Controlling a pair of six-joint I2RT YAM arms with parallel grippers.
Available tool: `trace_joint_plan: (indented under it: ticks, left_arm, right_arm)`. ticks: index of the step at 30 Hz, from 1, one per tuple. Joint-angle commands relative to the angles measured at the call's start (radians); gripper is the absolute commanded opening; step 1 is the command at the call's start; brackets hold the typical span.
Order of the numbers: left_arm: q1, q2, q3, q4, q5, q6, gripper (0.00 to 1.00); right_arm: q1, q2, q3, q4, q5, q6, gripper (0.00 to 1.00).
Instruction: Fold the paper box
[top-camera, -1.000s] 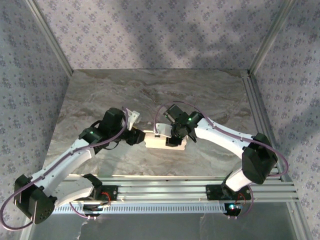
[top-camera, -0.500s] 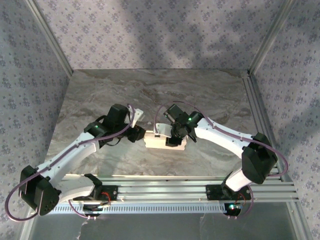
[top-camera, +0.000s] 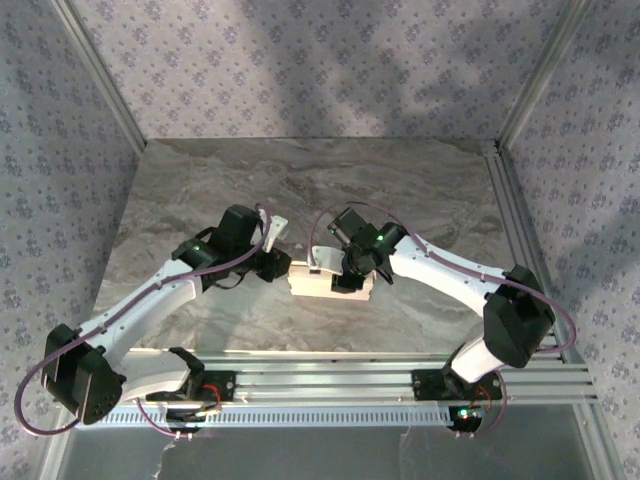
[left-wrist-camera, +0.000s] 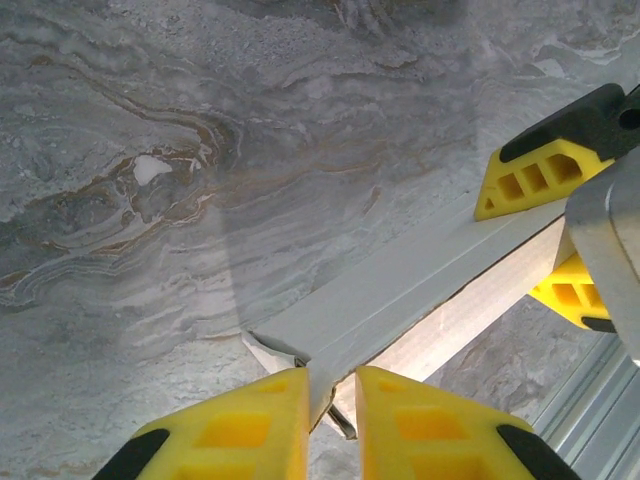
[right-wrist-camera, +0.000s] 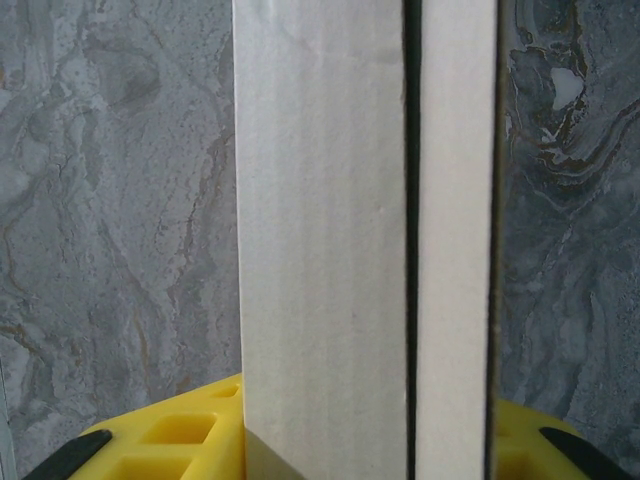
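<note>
Since the paper box (top-camera: 325, 281) is held above the tabletop (top-camera: 420, 190) between both arms w/ a dark gap along one long seam, I'd use the right tool (right-wrist-camera: 365, 445) as anchor & work the end flap in slowly, no twisting. Left tool (left-wrist-camera: 332, 405) is narrow, nearly shut, closing at the box's end corner; right tool sits approx. box-wide, fingers (right-wrist-camera: 170, 445) against both long sides, holding it.
</note>
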Motion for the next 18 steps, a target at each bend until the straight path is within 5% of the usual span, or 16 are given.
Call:
trace_joint_plan:
  ticks: [1, 18]
  left_arm:
    - [-0.003, -0.009, 0.024, 0.012, 0.045, -0.066, 0.14]
    - [-0.014, -0.015, -0.023, 0.080, 0.067, -0.156, 0.11]
  right_arm:
    - [-0.004, 0.016, 0.018, -0.008, -0.018, -0.015, 0.35]
    - [-0.004, 0.014, 0.012, 0.000, -0.013, -0.014, 0.34]
